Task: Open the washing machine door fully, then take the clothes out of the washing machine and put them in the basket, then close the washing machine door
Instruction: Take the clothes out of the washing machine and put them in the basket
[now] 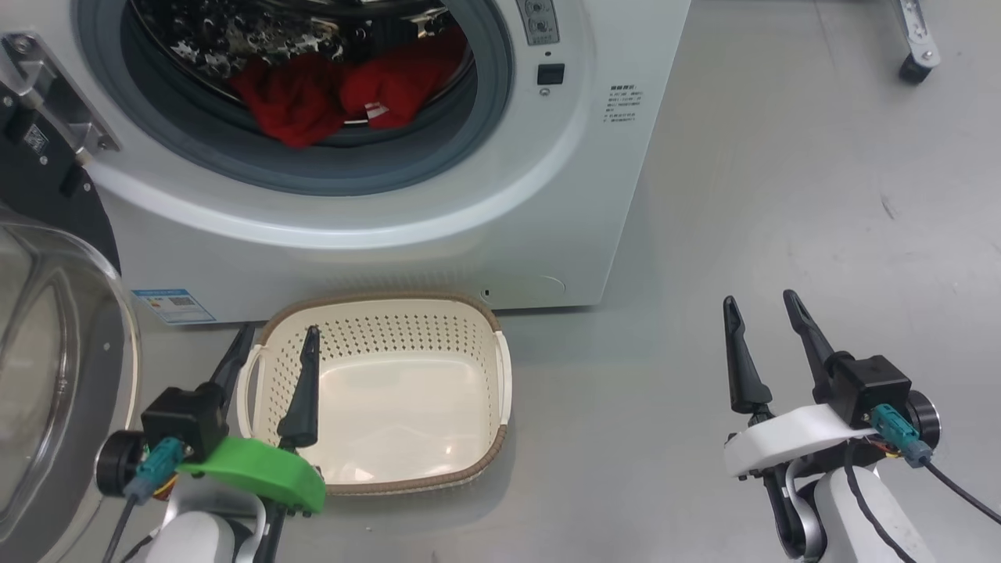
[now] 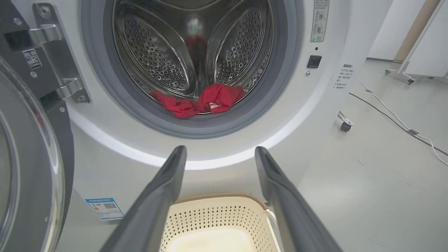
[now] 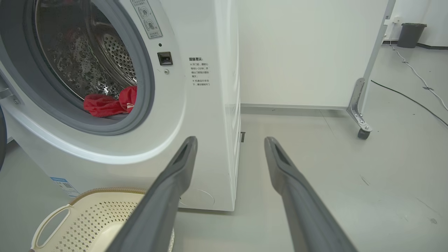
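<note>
**Left hand** [image 1: 280, 330]: fingers apart and holding nothing, poised above the left rim of the basket [image 1: 407, 336]. **Right hand** [image 1: 759, 300]: likewise spread and empty, over bare floor well to the right. The basket is empty and sits on the floor just ahead of and below the left hand, near the foot of the washing machine [image 1: 469, 234]. The washing machine door [image 1: 47, 375] stands swung open to the left of the left hand. Beyond and above both hands, the clothes [image 1: 313, 98] lie bunched at the front lip of the drum, against the grey seal. They appear soft, light and limp, so they are likely to drape and trail. A pinch on a raised fold near the lip seems the best hold. The left wrist view adds the bare rear of the drum, the right wrist view adds the side panel of the washing machine, and the head view gives the whole empty bottom of the basket.
</note>
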You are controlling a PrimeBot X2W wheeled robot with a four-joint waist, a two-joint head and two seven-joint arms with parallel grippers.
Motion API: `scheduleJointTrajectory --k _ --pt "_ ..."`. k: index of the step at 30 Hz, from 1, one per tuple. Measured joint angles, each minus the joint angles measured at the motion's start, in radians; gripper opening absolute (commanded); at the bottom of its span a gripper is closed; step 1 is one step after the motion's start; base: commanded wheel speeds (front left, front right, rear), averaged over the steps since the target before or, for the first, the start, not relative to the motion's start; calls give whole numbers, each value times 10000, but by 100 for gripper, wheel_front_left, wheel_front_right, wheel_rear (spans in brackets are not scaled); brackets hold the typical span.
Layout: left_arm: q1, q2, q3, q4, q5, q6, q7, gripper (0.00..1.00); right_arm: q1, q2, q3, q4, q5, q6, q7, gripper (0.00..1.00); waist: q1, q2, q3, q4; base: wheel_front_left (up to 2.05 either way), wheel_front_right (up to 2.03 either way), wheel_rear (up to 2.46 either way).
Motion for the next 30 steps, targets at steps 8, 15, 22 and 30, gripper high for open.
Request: scheduleJointTrajectory --k 8,15,22,30 --pt "-1021 56 13 288 -77 -71 378 100 -587 -2 257 -353 -12 0 0 100 0 0 993 -145 0 0 0" --pt "-2372 276 165 658 -86 -232 640 100 -1105 -10 531 -606 71 -2 0 100 0 0 1930 -436 0 0 0" --pt "-3919 512 571 1097 -370 -451 1170 100 -1673 -21 807 -905 303 -79 -2 100 0 0 2881 -848 0 0 0" --pt "-5962 949 988 1735 -941 -769 2243 100 -2419 -36 1220 -1172 830 -222 -2 100 1 0 3957 -1408 0 0 0"
